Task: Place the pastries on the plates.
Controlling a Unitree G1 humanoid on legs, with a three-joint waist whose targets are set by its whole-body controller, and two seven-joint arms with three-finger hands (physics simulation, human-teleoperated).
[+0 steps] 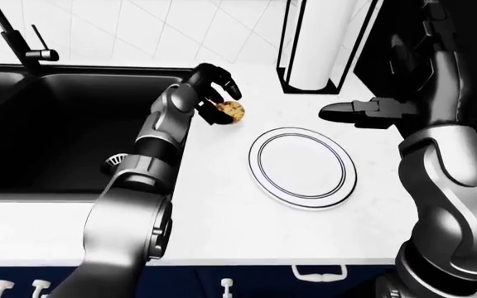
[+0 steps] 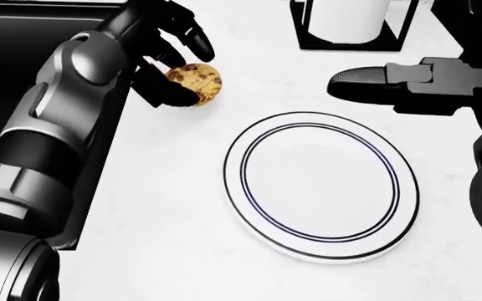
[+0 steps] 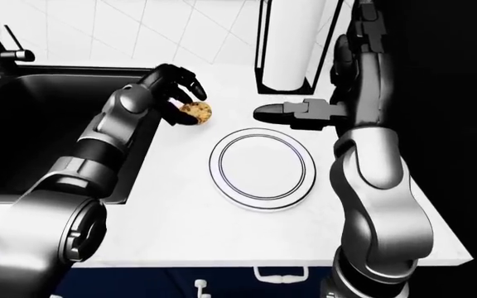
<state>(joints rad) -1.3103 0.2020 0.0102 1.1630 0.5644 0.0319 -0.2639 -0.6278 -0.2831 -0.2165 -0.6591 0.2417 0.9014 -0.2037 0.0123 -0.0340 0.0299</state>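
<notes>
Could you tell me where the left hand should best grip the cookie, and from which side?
Grip the cookie across its thin rim, coming from the head view's left, where the left hand already brackets it. Its flat round shape leaves only the edges to pinch.

The head view looks steeply down, close over the white tabletop, so the plate fills much of it and the sink is cut off at the top left. The left-eye and right-eye views sit further off and tilt less, taking in the tabletop's near edge, the faucet, the tiled wall and the paper towel holder. All three share the plate, the cookie and the sink's edge; the right-eye view sets them further left.
</notes>
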